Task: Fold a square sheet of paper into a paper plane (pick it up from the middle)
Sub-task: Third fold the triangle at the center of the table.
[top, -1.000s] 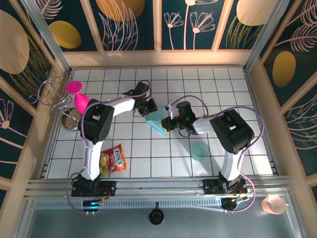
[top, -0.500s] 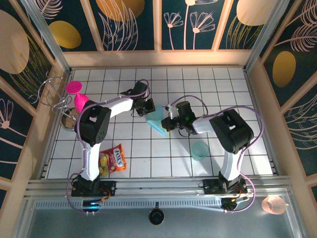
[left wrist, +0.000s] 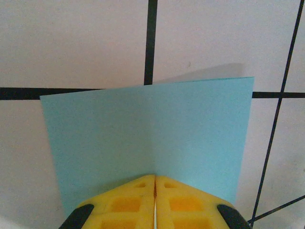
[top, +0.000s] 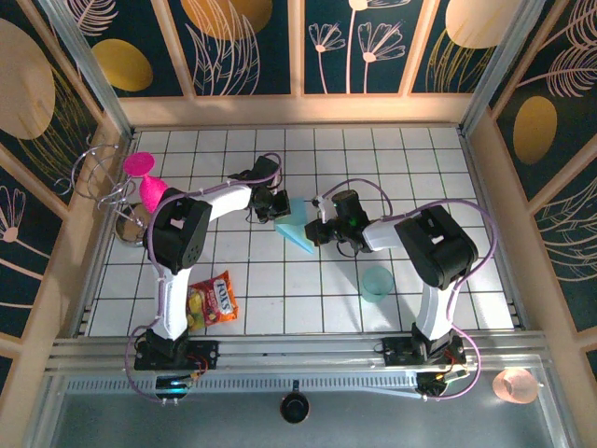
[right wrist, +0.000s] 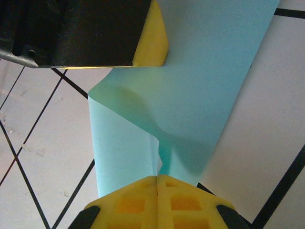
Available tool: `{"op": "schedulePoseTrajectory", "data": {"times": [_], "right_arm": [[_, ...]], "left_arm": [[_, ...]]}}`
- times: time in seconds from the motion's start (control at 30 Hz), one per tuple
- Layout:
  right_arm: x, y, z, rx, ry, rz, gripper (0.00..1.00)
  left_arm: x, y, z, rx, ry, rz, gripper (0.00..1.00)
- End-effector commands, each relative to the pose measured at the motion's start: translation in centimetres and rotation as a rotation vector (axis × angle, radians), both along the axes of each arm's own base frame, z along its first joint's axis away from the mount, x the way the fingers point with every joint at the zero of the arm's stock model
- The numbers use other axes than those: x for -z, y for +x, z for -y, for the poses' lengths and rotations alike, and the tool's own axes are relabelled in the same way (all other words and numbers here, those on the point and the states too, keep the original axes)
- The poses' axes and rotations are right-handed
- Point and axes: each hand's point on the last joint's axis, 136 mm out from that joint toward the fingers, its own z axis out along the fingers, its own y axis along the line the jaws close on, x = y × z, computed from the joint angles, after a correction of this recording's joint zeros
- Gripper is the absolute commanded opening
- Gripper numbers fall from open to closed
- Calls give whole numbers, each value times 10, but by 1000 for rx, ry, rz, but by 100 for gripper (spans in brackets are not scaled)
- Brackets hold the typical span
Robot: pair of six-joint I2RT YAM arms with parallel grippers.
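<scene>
With the right gripper clenched on and the left gripper (left wrist: 155, 183) pressing down on the square sheet of paper (top: 297, 227) spanning between them, we risk tearing or buckling it if they pull apart

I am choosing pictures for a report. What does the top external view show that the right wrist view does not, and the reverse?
Top external adds: the teal cup, the snack bag and both arms whole on the tiled table. Right wrist adds: close up, the light-blue sheet buckles into a curl just ahead of the right end effector. Shared: that sheet, pinched by the right end effector, with the left one shut and resting on top of it.
</scene>
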Motion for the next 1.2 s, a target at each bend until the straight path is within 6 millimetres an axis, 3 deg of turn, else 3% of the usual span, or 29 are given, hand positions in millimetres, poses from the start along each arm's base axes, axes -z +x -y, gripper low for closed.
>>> {"op": "schedulePoseTrajectory", "data": {"times": [0.0,0.3,0.5,0.63,0.9,1.17], "right_arm": [[4,9,1,27,-15,-3,0],[12,7,2,23,-33,-26,0],[15,6,3,25,-43,-34,0],[16,6,3,25,-44,-41,0],[18,5,2,25,-44,-50,0],[21,4,1,22,-52,-58,0]], "left_arm": [[21,-11,-9,9,60,-57,8],[4,0,-4,9,43,-14,8],[-48,19,-7,-60,17,124,11],[-73,11,-1,-86,-65,159,12],[-54,-38,23,-127,-181,58,12],[-33,-50,22,-225,-160,-16,13]]}}
